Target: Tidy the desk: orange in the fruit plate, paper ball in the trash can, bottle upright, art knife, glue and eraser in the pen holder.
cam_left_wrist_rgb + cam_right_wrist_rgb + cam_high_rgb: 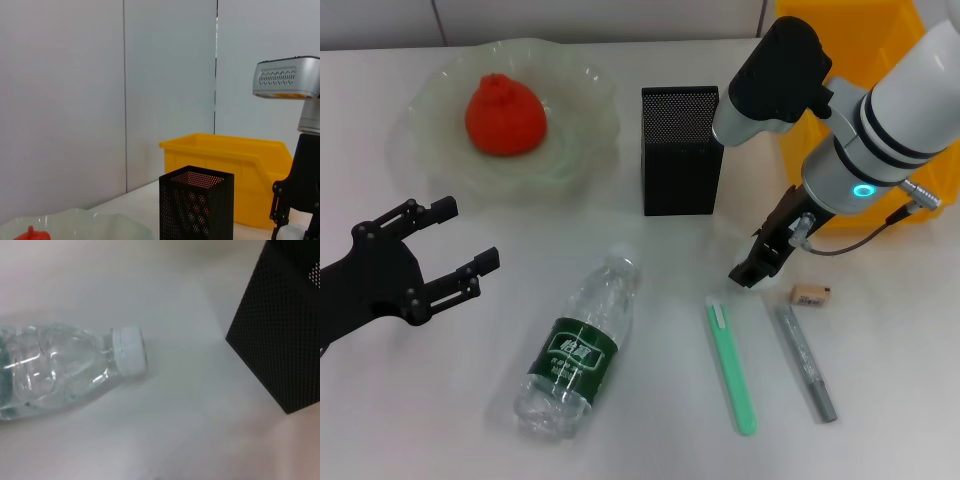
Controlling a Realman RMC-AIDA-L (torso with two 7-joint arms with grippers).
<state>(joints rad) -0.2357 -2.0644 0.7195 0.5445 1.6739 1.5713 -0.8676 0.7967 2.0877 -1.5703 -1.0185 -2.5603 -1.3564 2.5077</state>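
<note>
The orange (505, 115) lies in the pale-green fruit plate (582, 150) at the back left. The bottle (575, 345) lies on its side in the middle, white cap (129, 350) toward the black mesh pen holder (680, 150). A green art knife (732, 365), a grey glue stick (806, 362) and the tan eraser (811, 294) lie at the front right. My right gripper (752, 270) hangs just left of the eraser, above the knife's top end. My left gripper (455, 242) is open and empty at the left. The yellow trash can (850, 30) stands at the back right. The paper ball is between my right gripper's fingers.
The right arm's white forearm (890, 120) reaches in front of the trash can. In the left wrist view the pen holder (196, 207) stands before the trash can (235, 165), and the plate's rim (100, 222) shows low down.
</note>
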